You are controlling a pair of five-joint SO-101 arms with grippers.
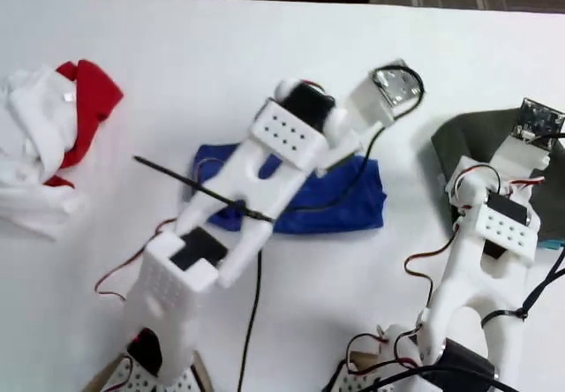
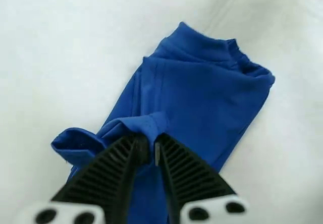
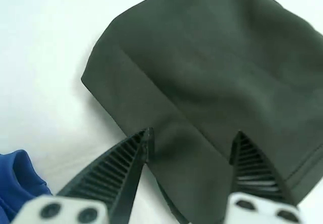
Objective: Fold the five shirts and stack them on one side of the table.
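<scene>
A blue shirt [image 1: 353,202] lies partly folded in the middle of the white table [image 1: 221,48]. My left gripper [image 2: 150,147] is shut on a raised fold of the blue shirt [image 2: 202,93] near one edge. A folded dark grey shirt [image 1: 468,140] lies at the right side of the table. My right gripper [image 3: 192,135] hangs open just above the dark grey shirt [image 3: 212,67], one finger at each side of a folded edge. A red shirt [image 1: 93,101] and a white shirt [image 1: 35,154] lie crumpled together at the far left.
A sliver of teal cloth [image 1: 552,244] peeks out by the dark shirt at the right edge. A corner of the blue shirt [image 3: 15,183] lies close to the dark one. Cables [image 1: 252,321] trail from both arm bases along the near edge.
</scene>
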